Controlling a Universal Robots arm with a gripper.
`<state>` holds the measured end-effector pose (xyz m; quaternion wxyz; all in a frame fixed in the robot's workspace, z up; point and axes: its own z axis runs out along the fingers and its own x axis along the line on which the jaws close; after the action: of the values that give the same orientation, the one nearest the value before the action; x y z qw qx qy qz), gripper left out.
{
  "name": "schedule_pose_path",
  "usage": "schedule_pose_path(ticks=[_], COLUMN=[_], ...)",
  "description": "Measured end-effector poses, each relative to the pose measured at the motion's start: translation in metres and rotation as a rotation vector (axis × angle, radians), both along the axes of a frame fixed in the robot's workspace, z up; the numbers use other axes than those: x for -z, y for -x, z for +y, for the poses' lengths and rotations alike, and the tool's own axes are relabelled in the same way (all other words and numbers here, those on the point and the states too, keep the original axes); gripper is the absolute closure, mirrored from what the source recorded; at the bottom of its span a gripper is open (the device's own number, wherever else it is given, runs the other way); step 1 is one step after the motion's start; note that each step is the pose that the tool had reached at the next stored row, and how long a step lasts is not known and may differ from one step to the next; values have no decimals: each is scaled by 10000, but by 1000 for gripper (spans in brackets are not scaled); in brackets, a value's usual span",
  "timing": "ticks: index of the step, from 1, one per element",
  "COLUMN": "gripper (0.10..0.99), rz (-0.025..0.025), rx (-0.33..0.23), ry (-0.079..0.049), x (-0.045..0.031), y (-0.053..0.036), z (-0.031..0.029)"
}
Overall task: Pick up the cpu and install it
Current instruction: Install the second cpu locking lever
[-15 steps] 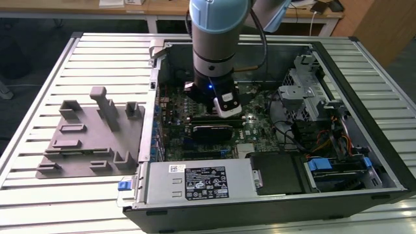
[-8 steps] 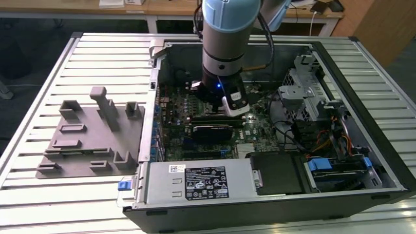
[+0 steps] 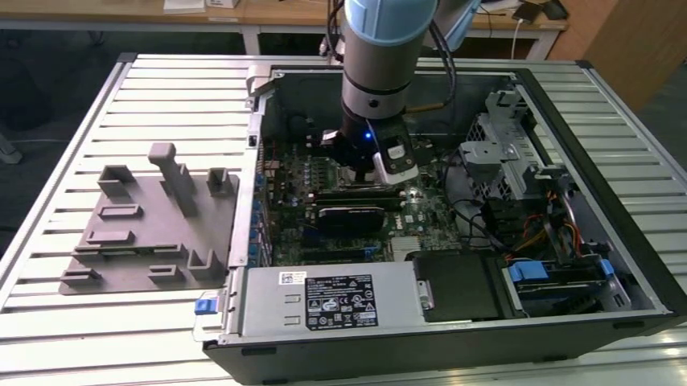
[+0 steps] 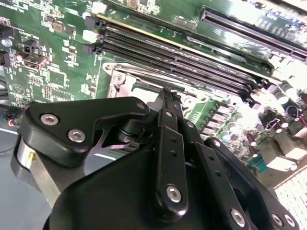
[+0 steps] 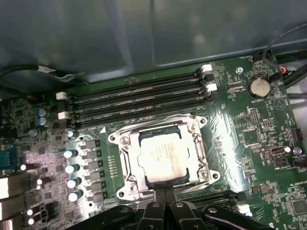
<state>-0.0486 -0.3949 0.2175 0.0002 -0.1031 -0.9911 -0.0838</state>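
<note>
The cpu (image 5: pixel 162 155), a flat square chip with a shiny silver top, lies flat inside the metal-framed motherboard socket (image 5: pixel 125 163) in the first wrist view. My gripper (image 5: pixel 164 192) hangs just over the cpu's edge with its two black fingers pressed together and nothing visible between them. In the second wrist view the gripper (image 4: pixel 166 98) points down at the socket frame (image 4: pixel 117 79), and its black linkage hides most of the chip. In the exterior view the arm reaches down into the open computer case, with the gripper (image 3: pixel 368 186) low over the motherboard.
Memory slots (image 5: pixel 139 98) run along one side of the socket. A thin black upright card (image 3: pixel 349 219) sits in a slot in front of the gripper. The power supply (image 3: pixel 322 301) and the drive cage (image 3: pixel 504 153) crowd the case. A grey fixture tray (image 3: pixel 140 233) lies at the exterior view's left.
</note>
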Motion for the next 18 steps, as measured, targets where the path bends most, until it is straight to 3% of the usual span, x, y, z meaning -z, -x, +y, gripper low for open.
schedule_pose_path(ticks=[11,18], gripper=[980,980], rz=[2,6], rx=[-3,-6], ry=[123,188], x=[47,70], y=[-39,-77], z=[226,275])
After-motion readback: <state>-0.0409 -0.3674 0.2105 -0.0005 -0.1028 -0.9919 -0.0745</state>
